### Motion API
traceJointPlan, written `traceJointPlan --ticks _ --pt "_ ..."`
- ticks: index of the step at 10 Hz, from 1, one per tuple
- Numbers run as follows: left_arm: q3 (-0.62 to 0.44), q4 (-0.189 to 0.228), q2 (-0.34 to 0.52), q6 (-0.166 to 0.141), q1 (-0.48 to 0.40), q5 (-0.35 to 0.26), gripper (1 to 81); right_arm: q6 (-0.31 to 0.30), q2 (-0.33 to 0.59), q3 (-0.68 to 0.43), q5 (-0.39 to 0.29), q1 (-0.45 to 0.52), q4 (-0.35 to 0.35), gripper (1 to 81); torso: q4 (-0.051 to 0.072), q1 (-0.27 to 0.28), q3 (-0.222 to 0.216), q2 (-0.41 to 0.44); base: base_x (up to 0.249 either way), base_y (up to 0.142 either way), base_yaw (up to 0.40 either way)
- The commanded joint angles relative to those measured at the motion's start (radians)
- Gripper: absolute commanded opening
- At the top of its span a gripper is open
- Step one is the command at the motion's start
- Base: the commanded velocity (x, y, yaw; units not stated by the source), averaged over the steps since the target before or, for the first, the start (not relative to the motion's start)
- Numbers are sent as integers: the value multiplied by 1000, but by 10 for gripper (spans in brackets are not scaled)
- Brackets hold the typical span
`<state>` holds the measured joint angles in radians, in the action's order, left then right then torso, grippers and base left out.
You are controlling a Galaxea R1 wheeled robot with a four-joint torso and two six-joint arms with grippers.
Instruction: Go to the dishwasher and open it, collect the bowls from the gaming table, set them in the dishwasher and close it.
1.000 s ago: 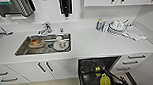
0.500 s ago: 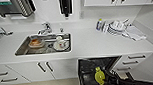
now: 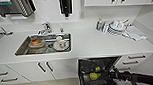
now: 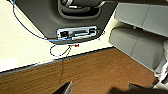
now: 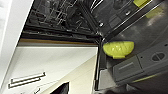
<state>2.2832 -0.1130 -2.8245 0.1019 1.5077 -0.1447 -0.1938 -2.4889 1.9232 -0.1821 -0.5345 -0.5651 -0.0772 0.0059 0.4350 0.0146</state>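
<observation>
stage: late, by our read | dishwasher [image 3: 98, 69] under the counter [image 3: 92, 44], door down, dark rack showing | yellow-green bowl [image 3: 93, 76] lies inside it, near our right arm [image 3: 139, 77] | tool state: we cannot tell for either | left to do, as we judge: close the door; whether more bowls remain, unknown

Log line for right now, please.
stage: at dishwasher | door: open | right arm: at the door | sink: dishes inside
</observation>
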Motion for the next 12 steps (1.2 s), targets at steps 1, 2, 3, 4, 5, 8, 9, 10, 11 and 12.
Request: traceJointPlan --ticks 1,2,3,4,5,8,9,10,11,12 --pt "39 1 -27 4 18 -90 811 -15 125 -15 -191 126 -4 811 0 0 0 0 0 0 0" --pt "76 -5 -49 2 16 -88 811 -6 176 -39 -276 119 13 811 0 0 0 0 0 0 0" --pt "107 -10 -64 -1 10 -88 811 -6 218 -58 -338 98 19 811 0 0 0 0 0 0 0" --pt "148 -11 -86 -2 1 -88 811 -4 281 -92 -382 45 30 811 0 0 0 0 0 0 0" --pt "168 -11 -96 -4 -4 -88 811 -3 315 -109 -385 3 59 811 0 0 0 0 0 0 0" --pt "177 -11 -93 -7 -19 -88 811 19 375 -110 -390 -150 140 811 0 0 0 0 0 0 0" --pt "176 -11 -95 -7 -19 -88 811 42 375 -99 -390 -200 159 811 0 64 0 100 0 0 0" --pt "176 -10 -100 -5 -20 -87 811 62 374 -86 -384 -246 163 811 0 66 0 103 0 0 0" --pt "176 -11 -103 -5 -23 -87 811 80 371 -81 -373 -296 165 811 0 74 0 116 0 0 0" --pt "177 -11 -100 -7 -25 -87 811 89 361 -65 -363 -338 163 811 0 91 0 144 0 0 0"
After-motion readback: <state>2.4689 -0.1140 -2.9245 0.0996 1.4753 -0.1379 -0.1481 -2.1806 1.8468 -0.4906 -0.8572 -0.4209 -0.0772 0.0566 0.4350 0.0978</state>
